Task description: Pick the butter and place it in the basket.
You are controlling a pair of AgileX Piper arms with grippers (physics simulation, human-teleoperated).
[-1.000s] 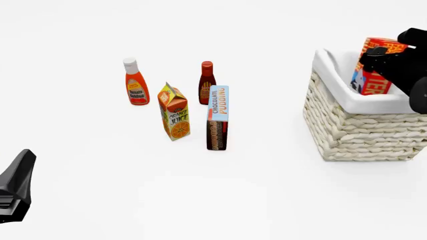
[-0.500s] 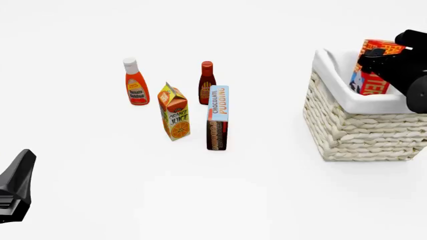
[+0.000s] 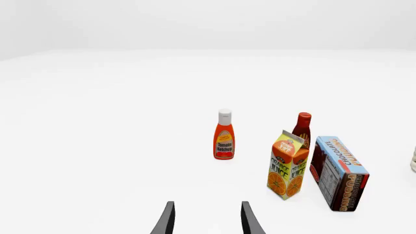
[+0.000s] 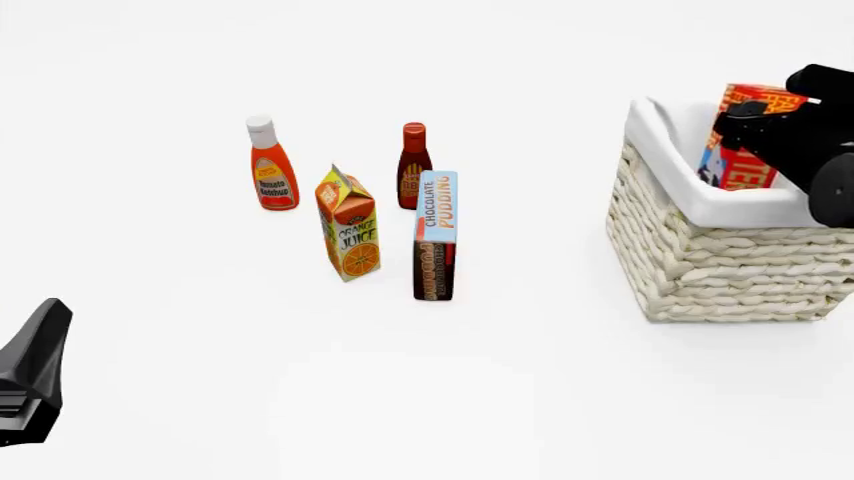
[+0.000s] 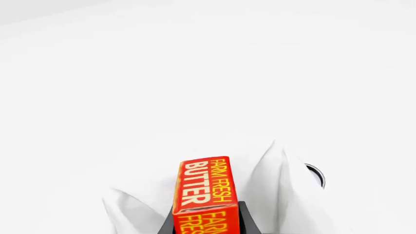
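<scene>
The butter (image 4: 738, 160), a red-orange carton with a blue patch, is held tilted over the basket's opening, its lower end below the rim. My right gripper (image 4: 766, 122) is shut on it. In the right wrist view the butter (image 5: 204, 184) stands between the dark fingers (image 5: 244, 217), with the white liner (image 5: 276, 170) around it. The basket (image 4: 721, 262) is cream wicker with a white liner, at the right. My left gripper (image 4: 30, 372) is low at the front left, open and empty; its fingers (image 3: 167, 220) show apart in the left wrist view.
In the table's middle stand a ketchup bottle (image 4: 272, 165), an orange juice carton (image 4: 348, 224), a dark red sauce bottle (image 4: 414, 163) and a chocolate pudding box (image 4: 434, 236). They also show in the left wrist view, ahead of the left gripper.
The right gripper and butter have shifted slightly left and down into the basket's opening. The left arm has not moved.
</scene>
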